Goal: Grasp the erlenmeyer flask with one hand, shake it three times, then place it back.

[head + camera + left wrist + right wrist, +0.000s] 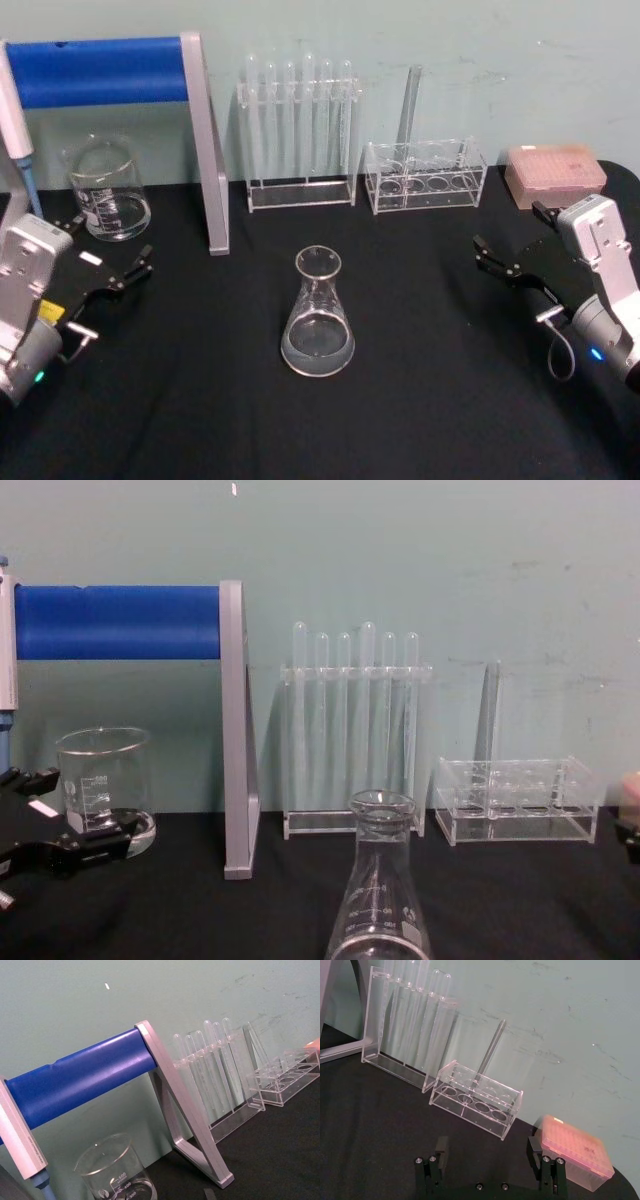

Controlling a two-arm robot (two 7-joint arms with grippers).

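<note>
black counter, open surface either side of centre | clear glass conical erlenmeyer flask upright at centre, well apart from both tools | left tool spread, by left edge | right tool spread, by right edge

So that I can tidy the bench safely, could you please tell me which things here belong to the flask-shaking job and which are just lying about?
For the job: erlenmeyer flask, mid-table; left hand and right hand, both open, apart from it.
Lying about: beaker, test tube rack, low clear rack, pink box, blue-barred stand.
</note>
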